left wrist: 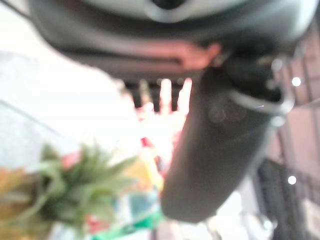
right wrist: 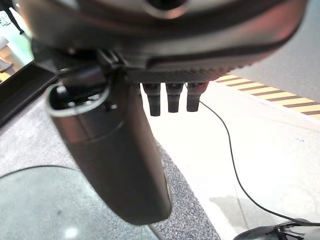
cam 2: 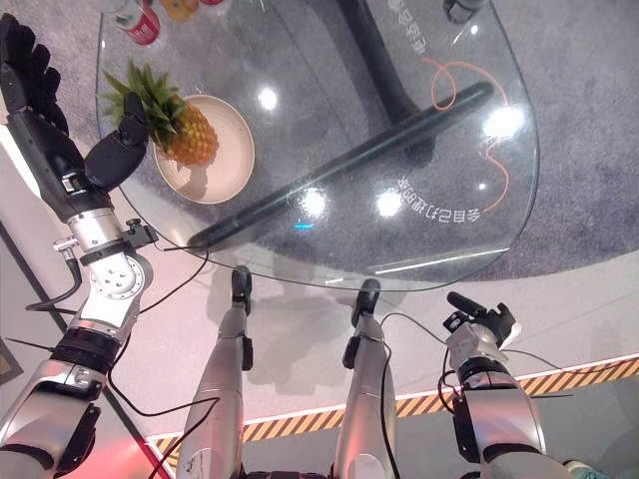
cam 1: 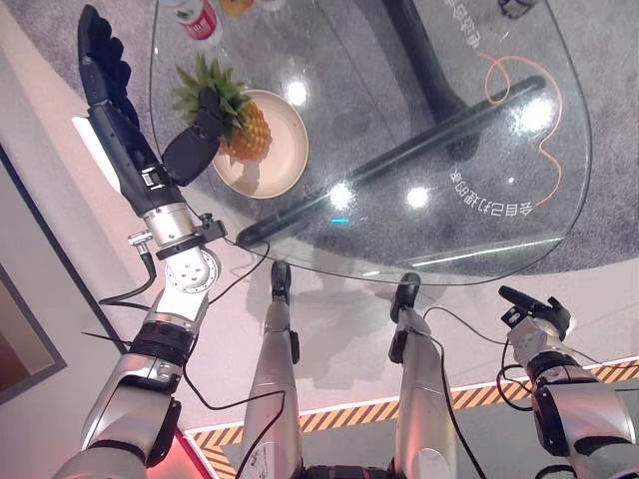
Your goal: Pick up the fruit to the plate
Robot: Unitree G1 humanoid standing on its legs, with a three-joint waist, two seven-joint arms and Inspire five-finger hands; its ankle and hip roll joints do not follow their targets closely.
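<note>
Nearby, bottles [cam 1: 200, 18] beyond the plate [cam 1: 285, 150].

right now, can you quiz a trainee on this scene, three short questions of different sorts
1. True or false: the pineapple lies on the plate.
2. Which hand is up beside the pineapple: A left hand, B right hand?
3. Fill in: the plate rests on a ____ table.

Key: 1 true. 2 A, its fingers straight and its thumb by the fruit; the right hand hangs low, off the table's near edge. 3 glass.
</note>
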